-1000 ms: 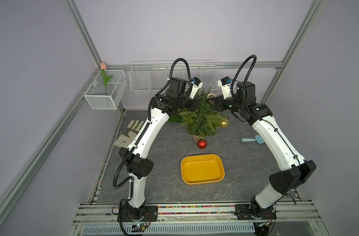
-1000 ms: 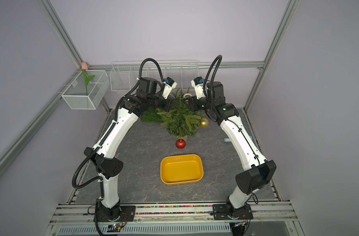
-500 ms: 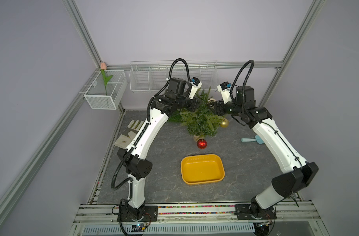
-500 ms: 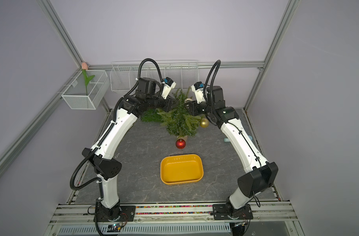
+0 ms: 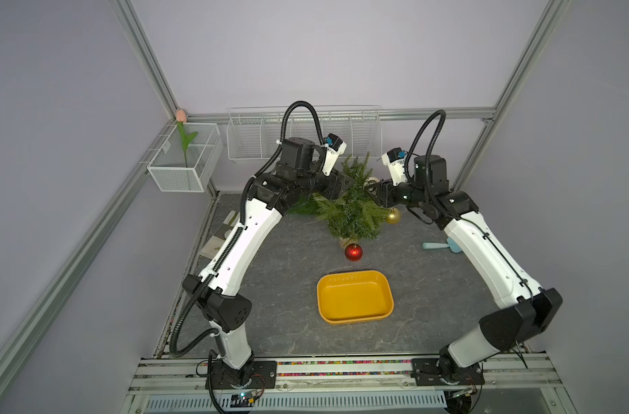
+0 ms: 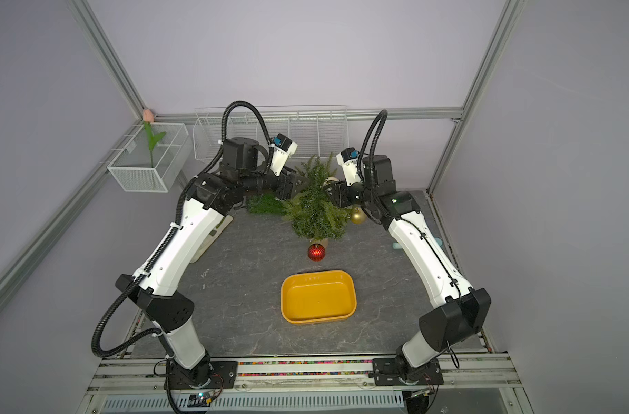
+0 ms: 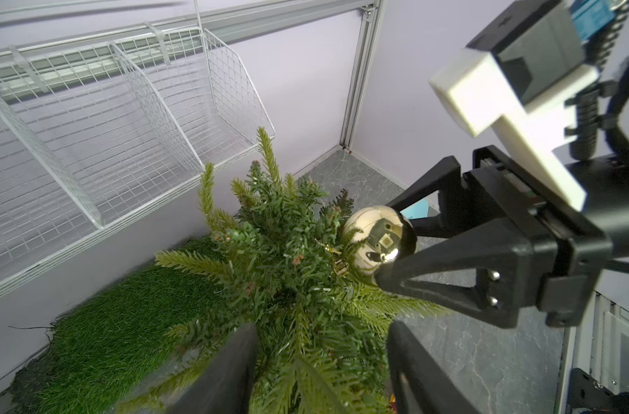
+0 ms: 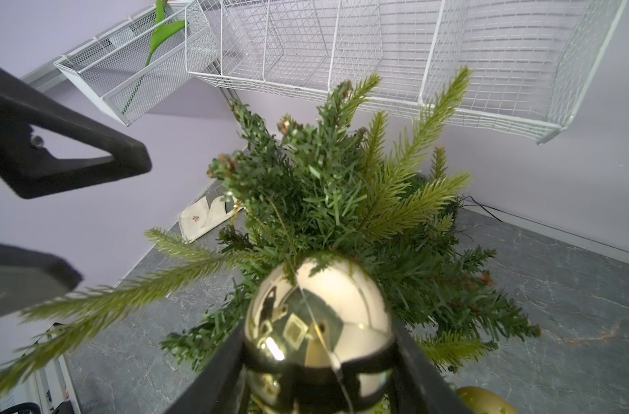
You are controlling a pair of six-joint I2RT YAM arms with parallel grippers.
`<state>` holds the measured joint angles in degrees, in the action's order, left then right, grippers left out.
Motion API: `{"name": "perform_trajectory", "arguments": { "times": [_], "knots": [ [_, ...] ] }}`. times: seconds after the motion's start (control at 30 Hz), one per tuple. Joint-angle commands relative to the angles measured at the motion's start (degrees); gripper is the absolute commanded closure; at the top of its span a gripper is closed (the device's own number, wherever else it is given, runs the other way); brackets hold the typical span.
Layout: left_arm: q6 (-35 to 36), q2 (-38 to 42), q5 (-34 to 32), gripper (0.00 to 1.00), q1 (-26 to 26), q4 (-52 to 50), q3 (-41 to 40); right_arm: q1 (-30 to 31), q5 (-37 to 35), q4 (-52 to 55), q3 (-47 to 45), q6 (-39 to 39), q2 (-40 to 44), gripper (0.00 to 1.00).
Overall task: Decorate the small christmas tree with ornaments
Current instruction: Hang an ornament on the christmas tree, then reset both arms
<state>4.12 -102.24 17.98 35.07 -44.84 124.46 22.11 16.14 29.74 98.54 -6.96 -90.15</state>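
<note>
The small christmas tree [image 5: 352,208] [image 6: 314,211] stands at the back of the table. A gold ornament [image 5: 393,216] [image 6: 357,216] hangs at its right side. On the table in front of its base lies a ribbed red ornament [image 5: 353,252] [image 6: 316,252]. My right gripper [image 8: 318,335] [image 7: 386,243] [image 5: 372,186] is part open around the mirror-like silver ornament [image 8: 316,315] [image 7: 377,240], pressed into the upper branches from the right. My left gripper [image 7: 322,372] [image 8: 108,222] [image 5: 345,182] stands open on the tree's left side, with only branches [image 7: 305,358] between its fingers.
A yellow tray [image 5: 356,276] sits near the front centre. A green grass mat [image 7: 108,322] [image 5: 302,208] lies left of the tree. White wire baskets [image 5: 255,143] hang on the back wall. A mesh box [image 5: 176,175] holds a tulip. A light-blue tool [image 5: 438,245] lies at the right.
My left gripper has gone from shut to open beside the tree. My right gripper has shifted a little downward into the branches with the silver ornament.
</note>
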Motion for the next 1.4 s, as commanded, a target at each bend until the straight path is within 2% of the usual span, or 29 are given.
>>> {"name": "perform_trajectory", "arguments": {
  "times": [0.0, 0.2, 0.47, 0.57, 0.63, 0.7, 0.8, 0.87, 0.93, 1.1, 1.27, 1.37],
  "knots": [
    [-1.1, 1.7, -0.3, 0.39, -0.5, 2.2, -1.3, -0.4, 0.4, -1.5, -1.3, -0.5, 2.2, 0.35],
    [-1.1, 2.3, -0.9, 0.37, -0.5, 2.6, -2.1, -0.4, -0.3, -1.6, -2.4, -0.7, 3.6, 0.13],
    [-0.8, 3.4, -3.1, 0.34, -0.6, 3.3, -3.6, -0.5, -2.9, -0.9, -3.2, -0.3, 6.6, 0.10],
    [-0.9, 5.2, -5.2, 0.27, -0.8, 4.7, -6.7, -0.8, -5.4, -0.2, -4.1, 0.5, 8.5, 0.09],
    [-1.4, 7.2, -6.5, 0.14, -1.0, 6.5, -10.1, -1.6, -6.6, 0.3, -4.8, 0.8, 9.9, 0.08],
    [-2.6, 9.9, -7.9, 0.02, -1.9, 9.1, -14.8, -3.2, -7.4, 0.8, -6.0, 0.8, 11.3, 0.08],
    [-4.8, 14.6, -10.7, 0.01, -3.5, 13.0, -22.5, -6.0, -10.0, 1.3, -9.4, 1.1, 14.3, 0.03],
    [-6.4, 17.8, -12.2, 0.01, -5.2, 15.1, -28.1, -8.6, -10.9, 1.3, -12.0, 0.7, 16.2, 0.11],
    [-8.0, 21.5, -15.4, 0.01, -7.1, 17.5, -34.3, -11.3, -12.9, 1.5, -14.7, 0.6, 17.8, 0.11],
    [-10.4, 33.4, -26.7, 0.01, -10.8, 28.3, -54.7, -15.9, -21.1, -3.3, -26.1, 1.3, 22.8, 0.11],
    [-6.2, 42.2, -42.6, 0.01, -11.2, 41.7, -75.1, -20.1, -26.0, -15.2, -42.3, -0.2, 26.5, 0.11],
    [-3.9, 44.2, -49.7, 0.01, -11.5, 49.5, -84.7, -21.6, -26.2, -25.2, -53.3, 0.5, 26.9, 0.11]
  ]
}}
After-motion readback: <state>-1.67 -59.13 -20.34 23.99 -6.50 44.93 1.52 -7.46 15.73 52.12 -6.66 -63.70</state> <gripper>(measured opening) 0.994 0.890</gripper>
